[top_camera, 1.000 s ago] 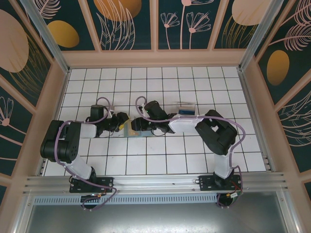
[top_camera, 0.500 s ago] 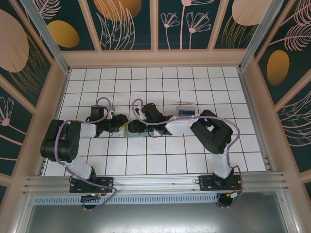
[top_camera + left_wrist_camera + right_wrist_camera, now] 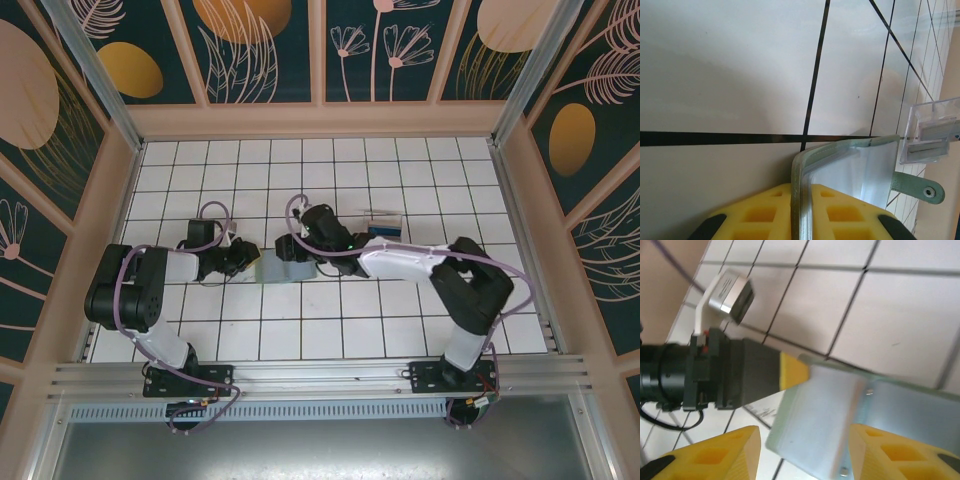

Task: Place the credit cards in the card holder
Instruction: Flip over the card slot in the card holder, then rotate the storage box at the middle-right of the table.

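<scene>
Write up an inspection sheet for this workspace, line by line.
Surface: white tiled table with dark grout lines; no spills seen.
Job's things: card holder at the centre, between the two pincers; credit cards standing in the clear tray, farther back and to the right.
Clutter: nothing seen.
Grippers: left pincer shut on the card holder's edge; right pincer open, with the holder showing between its fingers.
Cables: purple cables loop along both arms.
Surroundings: teal floral wall panels in a pale frame; metal rail at the near edge.
</scene>
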Robot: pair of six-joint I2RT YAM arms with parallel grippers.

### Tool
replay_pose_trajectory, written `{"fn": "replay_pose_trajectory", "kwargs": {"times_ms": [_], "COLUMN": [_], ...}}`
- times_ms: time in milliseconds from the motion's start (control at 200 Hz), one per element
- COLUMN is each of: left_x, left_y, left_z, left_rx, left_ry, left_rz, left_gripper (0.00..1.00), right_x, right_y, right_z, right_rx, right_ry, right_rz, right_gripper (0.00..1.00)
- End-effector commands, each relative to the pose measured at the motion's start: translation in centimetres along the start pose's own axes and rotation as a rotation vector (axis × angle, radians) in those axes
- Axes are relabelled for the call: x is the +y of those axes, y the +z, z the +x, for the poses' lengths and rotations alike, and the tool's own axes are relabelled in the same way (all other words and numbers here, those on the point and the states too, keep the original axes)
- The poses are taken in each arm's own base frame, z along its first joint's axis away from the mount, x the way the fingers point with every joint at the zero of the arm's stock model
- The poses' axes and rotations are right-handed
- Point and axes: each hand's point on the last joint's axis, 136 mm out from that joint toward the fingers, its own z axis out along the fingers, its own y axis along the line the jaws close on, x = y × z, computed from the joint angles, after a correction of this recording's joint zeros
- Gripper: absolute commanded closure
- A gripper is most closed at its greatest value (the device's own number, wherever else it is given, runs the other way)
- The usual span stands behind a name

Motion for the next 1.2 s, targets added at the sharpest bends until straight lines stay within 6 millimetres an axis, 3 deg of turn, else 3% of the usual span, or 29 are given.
{"fn": "replay_pose_trajectory", "kwargs": {"times_ms": [0, 170, 255, 415, 531, 641, 786, 981, 1126, 1196], "left_x": [1.0, 0.7, 0.7, 0.6, 0.5, 0.6, 0.8, 0.8, 0.8, 0.9], "left_y": [0.0, -0.1, -0.2, -0.2, -0.3, -0.4, -0.4, -0.4, -0.3, -0.4], "left_z": [0.1, 0.0, -0.2, -0.1, -0.1, 0.0, 0.0, 0.0, 0.0, 0.0], "left_rx": [0.006, 0.004, -0.002, 0.000, -0.003, -0.002, -0.004, -0.006, -0.001, -0.004], "left_ry": [0.002, 0.008, 0.011, 0.012, 0.011, 0.009, 0.010, 0.010, 0.010, 0.011], "left_rz": [-0.051, -0.052, -0.055, -0.052, -0.053, -0.057, -0.064, -0.065, -0.066, -0.069], "left_gripper": [0.84, 0.84, 0.84, 0.84, 0.84, 0.84, 0.84, 0.84, 0.85, 0.85], "right_x": [-5.5, -12.1, -16.8, -21.3, -22.5, -23.3, -21.4, -21.8, -18.8, -16.9], "right_y": [-3.1, -8.1, -11.3, -12.3, -12.1, -12.7, -12.3, -12.8, -11.3, -9.7], "right_z": [-2.3, -5.0, -5.4, -4.0, -3.6, -3.5, -3.4, -3.2, -1.6, -2.1], "right_rx": [-0.047, -0.086, -0.106, -0.051, 0.006, -0.002, -0.055, -0.151, -0.195, -0.174], "right_ry": [-0.051, 0.010, 0.163, 0.342, 0.297, 0.335, 0.566, 0.841, 0.913, 0.849], "right_rz": [0.304, 0.550, 0.669, 0.577, 0.602, 0.660, 0.551, 0.642, 0.589, 0.524], "right_gripper": [0.48, 0.48, 0.46, 0.45, 0.48, 0.46, 0.43, 0.43, 0.42, 0.42]}}
